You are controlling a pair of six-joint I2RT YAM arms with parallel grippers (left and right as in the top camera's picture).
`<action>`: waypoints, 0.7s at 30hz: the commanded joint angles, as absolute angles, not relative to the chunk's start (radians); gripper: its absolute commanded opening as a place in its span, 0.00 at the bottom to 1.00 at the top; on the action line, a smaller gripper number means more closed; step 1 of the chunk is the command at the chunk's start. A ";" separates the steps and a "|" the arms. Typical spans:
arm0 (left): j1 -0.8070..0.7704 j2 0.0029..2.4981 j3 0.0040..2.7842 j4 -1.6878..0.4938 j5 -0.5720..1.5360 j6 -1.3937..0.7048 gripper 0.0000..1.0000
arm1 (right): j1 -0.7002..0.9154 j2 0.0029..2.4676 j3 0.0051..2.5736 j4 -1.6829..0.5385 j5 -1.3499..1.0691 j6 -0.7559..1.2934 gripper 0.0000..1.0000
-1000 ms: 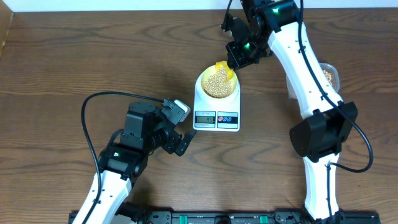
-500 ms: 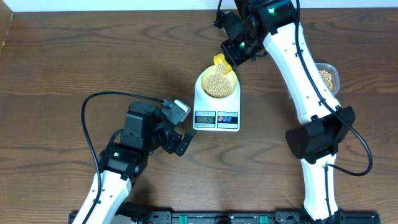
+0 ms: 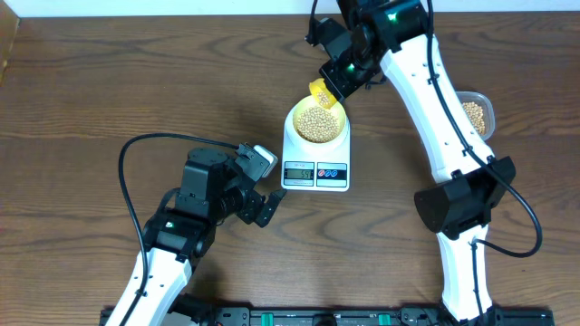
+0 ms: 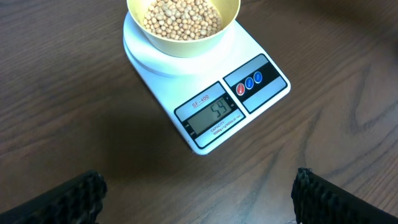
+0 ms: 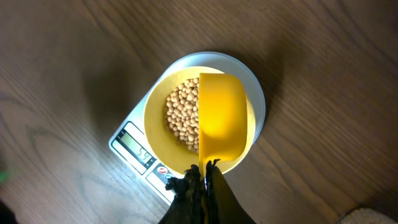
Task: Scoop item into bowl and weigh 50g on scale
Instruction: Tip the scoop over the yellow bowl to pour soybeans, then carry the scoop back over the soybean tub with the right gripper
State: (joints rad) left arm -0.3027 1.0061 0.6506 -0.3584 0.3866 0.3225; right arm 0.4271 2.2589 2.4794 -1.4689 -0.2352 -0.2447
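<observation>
Weighing is the step in hand, by my judgement, and it is at the fine-adjustment stage. The scale [image 3: 315, 163] sits mid-table [image 3: 109, 81] with the bowl [image 3: 316, 120] centred on its platform. The display [image 4: 210, 115] shows two digits. The first reads as a five and the second is not clear, so the load may be at or just over target.

Recommendations:
- Hold the spoon [image 5: 222, 118] clear of the bowl rim while reading. Any contact would falsify the figure.
- Let the display settle before judging.
- Correct by a few beans [image 4: 181, 17] at a time, lifting out any surplus, not adding more.
- Keep the bowl central on the platform.

The right gripper [image 5: 202, 180] is clamped on the spoon handle. In the overhead view the spoon hangs at the bowl's 12 o'clock edge. The left gripper [image 4: 198, 180] stands at 8 o'clock of the scale, fingers wide apart and holding nothing.

Containers:
- Tub [image 3: 475, 110]: at 3 o'clock of the scale, well apart and partly hidden behind the right arm, with beans visible inside.
- Bowl: partly filled with beans lying well below the rim. None are seen spilled on the scale.
- Spoon: the face shown to the wrist camera is bare yellow, with no beans seen on it.
</observation>
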 commanded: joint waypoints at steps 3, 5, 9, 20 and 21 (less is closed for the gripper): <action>-0.299 1.007 0.654 -0.358 0.381 0.336 0.98 | 0.404 2.256 2.504 -1.485 -0.353 -0.264 0.01; -0.299 1.007 0.654 -0.358 0.381 0.336 0.97 | 0.378 2.256 2.504 -1.494 -0.421 -0.258 0.01; -0.299 1.007 0.654 -0.358 0.381 0.336 0.98 | 0.319 2.256 2.504 -1.513 -0.553 -0.259 0.01; -0.299 1.007 0.654 -0.358 0.381 0.336 0.98 | 0.097 2.253 2.504 -1.615 -0.918 -0.375 0.01; -0.299 1.007 0.654 -0.358 0.381 0.336 0.98 | 0.076 2.251 2.504 -1.627 -0.921 -0.381 0.01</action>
State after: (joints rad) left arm -0.3027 1.0061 0.6506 -0.3584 0.3866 0.3225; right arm 0.1341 2.2589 2.4805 -1.6089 -0.7910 -0.3191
